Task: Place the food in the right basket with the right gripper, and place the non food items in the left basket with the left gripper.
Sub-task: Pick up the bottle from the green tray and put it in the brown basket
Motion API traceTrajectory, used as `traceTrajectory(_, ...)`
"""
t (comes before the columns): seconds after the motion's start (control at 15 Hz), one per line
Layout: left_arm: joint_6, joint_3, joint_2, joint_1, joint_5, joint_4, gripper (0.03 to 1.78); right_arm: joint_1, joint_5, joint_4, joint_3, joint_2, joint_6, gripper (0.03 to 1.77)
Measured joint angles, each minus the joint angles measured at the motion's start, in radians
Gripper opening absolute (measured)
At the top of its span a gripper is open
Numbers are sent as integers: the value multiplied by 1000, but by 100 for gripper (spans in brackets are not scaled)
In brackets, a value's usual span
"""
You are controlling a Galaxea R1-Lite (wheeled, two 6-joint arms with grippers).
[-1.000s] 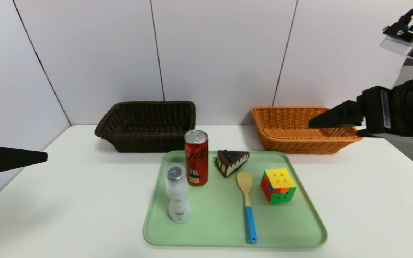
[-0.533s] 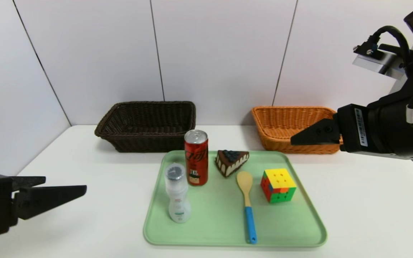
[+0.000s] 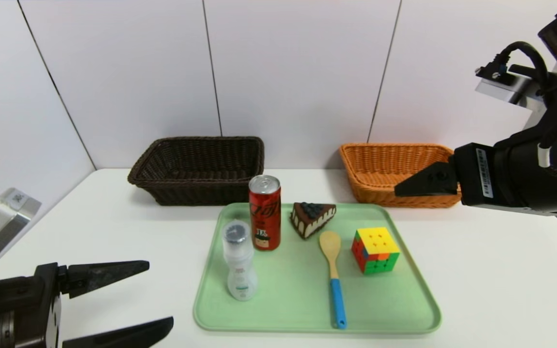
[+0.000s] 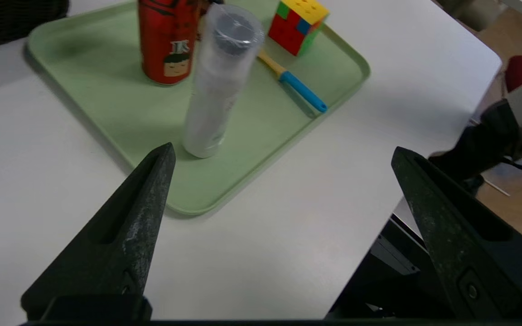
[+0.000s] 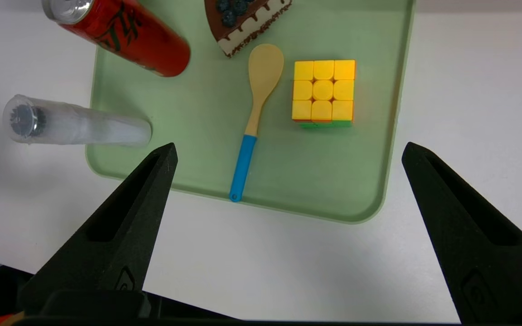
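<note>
On the green tray [image 3: 404, 309] the red can [image 3: 265, 212] and the translucent bottle [image 3: 239, 261] stand upright. The cake wedge [image 3: 311, 217], the blue-handled wooden spoon [image 3: 334, 278] and the puzzle cube [image 3: 375, 250] lie to their right. The dark brown left basket [image 3: 198, 169] and the orange right basket [image 3: 389, 169] sit behind, both holding nothing. My left gripper [image 3: 160, 293] is open and empty, low over the table left of the tray's near corner, short of the bottle [image 4: 218, 86]. My right gripper [image 5: 289, 146] hangs open and empty, high above the tray's right side.
The white table [image 3: 501, 290] has bare room on both sides of the tray. A pale panelled wall [image 3: 298, 72] stands close behind the baskets. The table's front edge [image 4: 379, 226] lies near my left gripper.
My left gripper has come in from the far left, lower and nearer the tray's near-left corner. My right gripper shifted left and a little lower, then held still.
</note>
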State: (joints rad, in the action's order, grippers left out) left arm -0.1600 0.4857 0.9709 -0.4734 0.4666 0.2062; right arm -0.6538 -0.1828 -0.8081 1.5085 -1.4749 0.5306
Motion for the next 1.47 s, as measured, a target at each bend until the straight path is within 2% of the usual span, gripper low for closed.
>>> traceTrajectory(0.07, 16, -29, 0, -1, 33, 27, 169, 6, 0, 0, 0, 1, 0, 171)
traceTrajectory(0.2, 77, -83, 30, -1, 39, 94, 169, 18, -6, 6, -6, 2, -13, 171)
traceTrajectory(0.27, 104, -103, 57, 0, 27, 134, 169, 23, -18, 28, -17, 2, -25, 171)
traceTrajectory(0.47, 137, -133, 166, 0, -83, 246, 169, 31, -33, 183, -99, 2, -105, 171)
traceTrajectory(0.67, 137, -141, 271, -7, -112, 337, 169, 42, -36, 345, -185, 2, -174, 171)
traceTrajectory(0.93, 126, -138, 385, -47, -97, 426, 169, 69, -68, 413, -200, -20, -175, 171)
traceTrajectory(1.27, 124, -143, 504, -92, -87, 563, 169, 121, -87, 416, -203, -30, -169, 171)
traceTrajectory(1.47, 133, -133, 559, -95, -88, 596, 169, 134, -86, 412, -204, -21, -169, 171)
